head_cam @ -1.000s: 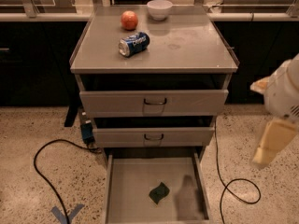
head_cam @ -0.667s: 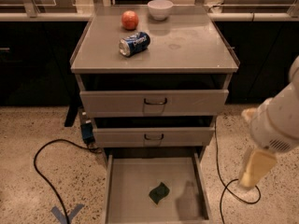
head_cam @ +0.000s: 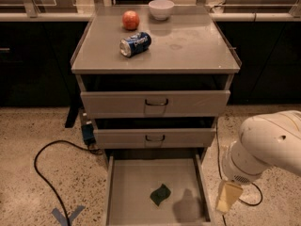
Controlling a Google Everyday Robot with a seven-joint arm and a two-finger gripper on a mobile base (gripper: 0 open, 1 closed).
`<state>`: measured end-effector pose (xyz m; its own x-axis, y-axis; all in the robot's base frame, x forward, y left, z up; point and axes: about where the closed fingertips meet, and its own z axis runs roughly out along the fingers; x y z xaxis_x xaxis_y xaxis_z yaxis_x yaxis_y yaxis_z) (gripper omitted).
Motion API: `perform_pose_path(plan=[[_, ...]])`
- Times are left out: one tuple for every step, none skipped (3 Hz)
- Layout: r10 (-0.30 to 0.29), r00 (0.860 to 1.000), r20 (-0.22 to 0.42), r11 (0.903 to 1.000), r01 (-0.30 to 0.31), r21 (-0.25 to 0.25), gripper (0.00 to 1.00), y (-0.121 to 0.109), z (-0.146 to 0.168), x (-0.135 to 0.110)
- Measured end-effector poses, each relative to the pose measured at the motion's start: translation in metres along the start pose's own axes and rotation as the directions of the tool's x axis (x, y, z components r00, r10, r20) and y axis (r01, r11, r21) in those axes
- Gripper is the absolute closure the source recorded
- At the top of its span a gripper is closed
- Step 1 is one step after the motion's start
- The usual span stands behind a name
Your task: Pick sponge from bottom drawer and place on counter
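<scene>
The dark green sponge (head_cam: 160, 194) lies slightly curled on the floor of the open bottom drawer (head_cam: 129, 192), near its middle. The grey counter (head_cam: 188, 46) tops the cabinet above. My gripper (head_cam: 228, 197) hangs below the white arm (head_cam: 268, 145) at the lower right. It is just outside the drawer's right wall, right of the sponge and apart from it. It casts a shadow on the drawer floor beside the sponge.
On the counter lie a blue soda can (head_cam: 135, 44) on its side, a red apple (head_cam: 130, 20) and a white bowl (head_cam: 161, 8). Two grey drawers with dark handles (head_cam: 155, 102) sit above the open one. A black cable (head_cam: 42, 173) loops on the floor at left.
My arm and gripper have moved down and to the left, from right of the cabinet to beside the bottom drawer's right wall. The sponge has not moved.
</scene>
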<state>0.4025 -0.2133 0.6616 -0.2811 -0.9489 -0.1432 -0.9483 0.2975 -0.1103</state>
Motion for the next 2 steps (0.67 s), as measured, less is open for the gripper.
perform_pose_path(plan=[[0.0,1.0,0.0,1.0,0.0,0.0,0.0,0.0,0.0,0.0],[-0.015,1.0,0.008,0.9996,0.015,0.025,0.0,-0.007,0.022,-0.013]])
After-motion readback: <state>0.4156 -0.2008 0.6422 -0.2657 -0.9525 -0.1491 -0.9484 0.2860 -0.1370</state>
